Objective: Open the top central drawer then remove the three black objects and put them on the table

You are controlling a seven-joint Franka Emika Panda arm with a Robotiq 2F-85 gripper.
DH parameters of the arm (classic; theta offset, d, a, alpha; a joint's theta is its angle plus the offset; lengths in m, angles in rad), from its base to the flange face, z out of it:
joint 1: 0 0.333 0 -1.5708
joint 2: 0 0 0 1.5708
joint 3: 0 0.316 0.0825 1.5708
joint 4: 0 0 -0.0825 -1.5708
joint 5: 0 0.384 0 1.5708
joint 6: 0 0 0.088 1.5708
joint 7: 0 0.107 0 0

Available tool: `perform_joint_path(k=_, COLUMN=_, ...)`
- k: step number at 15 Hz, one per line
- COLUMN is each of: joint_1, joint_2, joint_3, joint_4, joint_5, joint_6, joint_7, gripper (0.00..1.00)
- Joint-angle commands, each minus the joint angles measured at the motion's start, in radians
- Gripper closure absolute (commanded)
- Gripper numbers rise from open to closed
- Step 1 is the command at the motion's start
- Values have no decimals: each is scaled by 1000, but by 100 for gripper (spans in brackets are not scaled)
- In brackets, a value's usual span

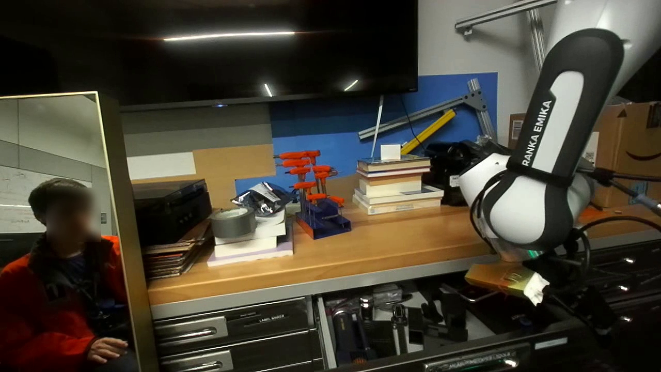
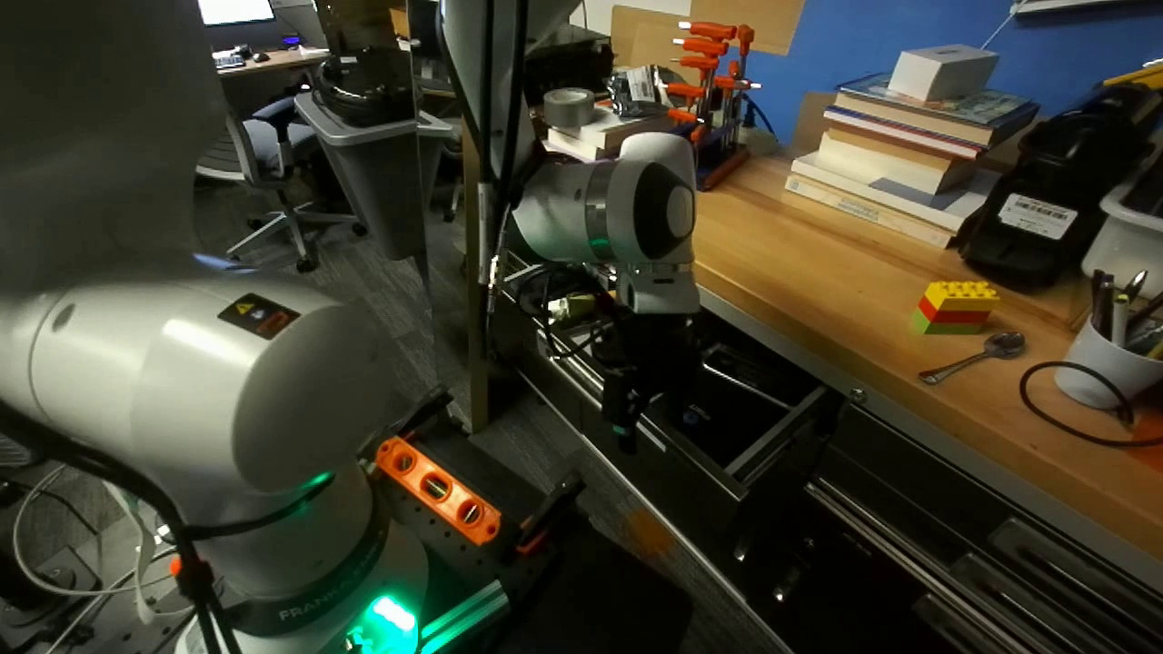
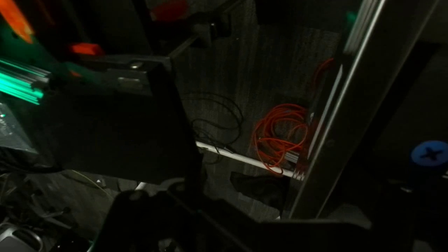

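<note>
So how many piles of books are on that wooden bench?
2. One pile sits beneath the grey tape; another pile carries a small white box. Some flat items under the black machine may not be books, so I left them out. More could be hidden.

Premises present as a robotics lab, evidenced by a Franka arm (image 2: 182, 381) in front of a wooden workbench (image 1: 397, 232), racked T-handle hex keys (image 1: 298, 170) upon it and a drawer marked LABEL MAKER (image 1: 248, 325) beneath it.

Dim wrist view, white glare on the black screen (image 1: 232, 59), green glow at the robot base (image 2: 327, 568).
</note>
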Motion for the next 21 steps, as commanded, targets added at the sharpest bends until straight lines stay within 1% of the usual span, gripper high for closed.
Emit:
perform_joint_path(k=1, joint_1=-144, joint_2=-124, joint_3=126, joint_4=-56, joint_5=-50, joint_6=-57, joint_7=-30, gripper=0)
perform_joint_path(k=3, joint_1=-203, joint_2=-157, joint_3=192, joint_4=-62, joint_5=-74, joint_6=-21, joint_7=-129, gripper=0)
perform_joint_path(k=4, joint_1=-226, joint_2=-166, joint_3=222, joint_4=-56, joint_5=-69, joint_6=-17, joint_7=-174, gripper=0)
perform_joint_path(k=7, joint_1=-275, joint_2=-194, joint_3=303, joint_4=-19, joint_5=-16, joint_6=-12, joint_7=-340, gripper=0)
perform_joint_path(k=10, joint_1=-303, joint_2=-221, joint_3=362, joint_4=-11, joint_5=54, joint_6=20, joint_7=-510, gripper=0)
perform_joint_path(k=13, joint_1=-312, joint_2=-222, joint_3=407, joint_4=-17, joint_5=186, joint_6=89, joint_7=-698, gripper=0)
perform_joint_path(k=17, joint_1=-311, joint_2=-204, joint_3=447, joint_4=-36, joint_5=371, joint_6=195, joint_7=-975, gripper=0)
perform_joint_path(k=21, joint_1=-295, joint_2=-176, joint_3=497, joint_4=-55, joint_5=615, joint_6=263, joint_7=-1282, gripper=0)
